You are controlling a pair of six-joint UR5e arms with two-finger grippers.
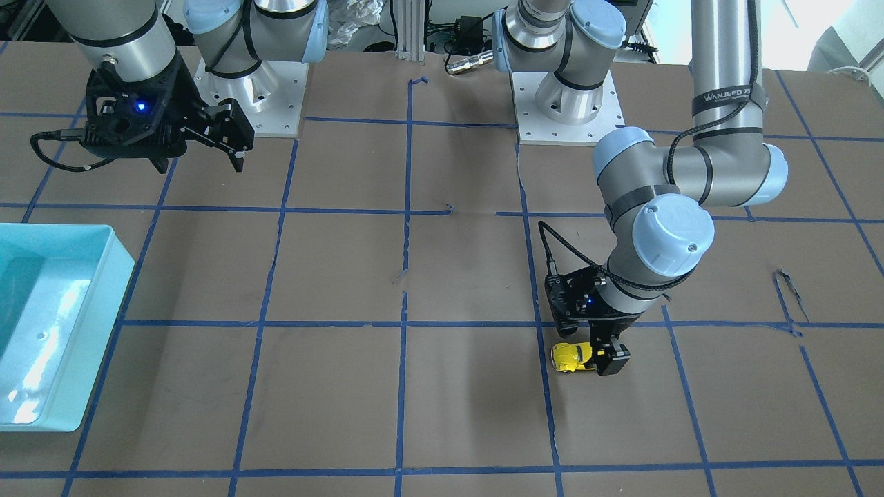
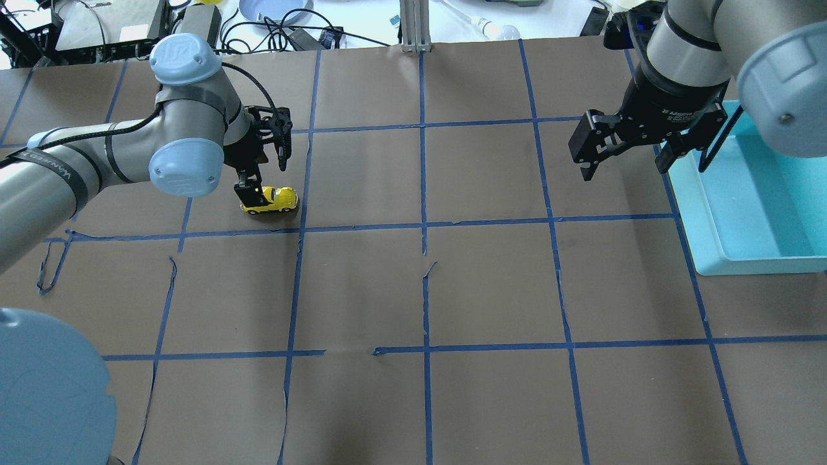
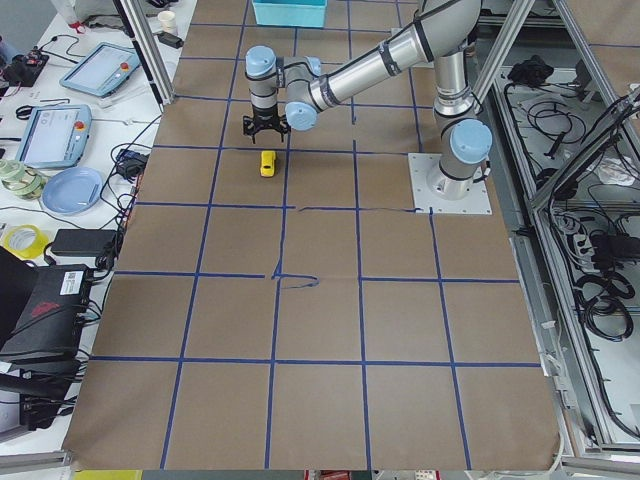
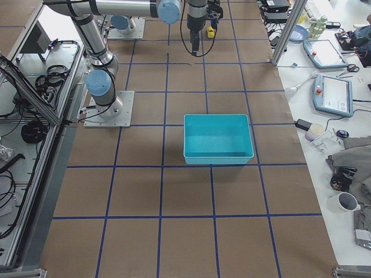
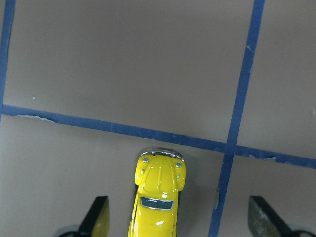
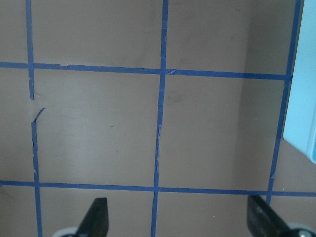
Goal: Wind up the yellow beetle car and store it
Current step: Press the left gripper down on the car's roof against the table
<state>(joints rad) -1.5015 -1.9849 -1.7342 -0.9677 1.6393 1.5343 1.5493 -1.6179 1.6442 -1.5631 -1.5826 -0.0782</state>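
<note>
The yellow beetle car [image 2: 271, 199] stands on the brown table at the far left, nose pointing right in the overhead view. It also shows in the front view [image 1: 572, 356] and the left wrist view [image 5: 158, 197]. My left gripper [image 2: 265, 177] is open and lowered over the car's rear. The car sits below the fingers, closer to the left finger [image 5: 98, 217]. My right gripper [image 2: 623, 165] is open and empty. It hovers above the table at the right, beside the teal bin [image 2: 743, 258].
The teal bin [image 1: 76, 324] is empty and stands at the table's right end; its corner shows in the right wrist view [image 6: 303, 98]. Blue tape lines grid the brown paper, which is torn in places [image 2: 426, 271]. Both arm bases [image 1: 566, 103] stand at the robot's edge.
</note>
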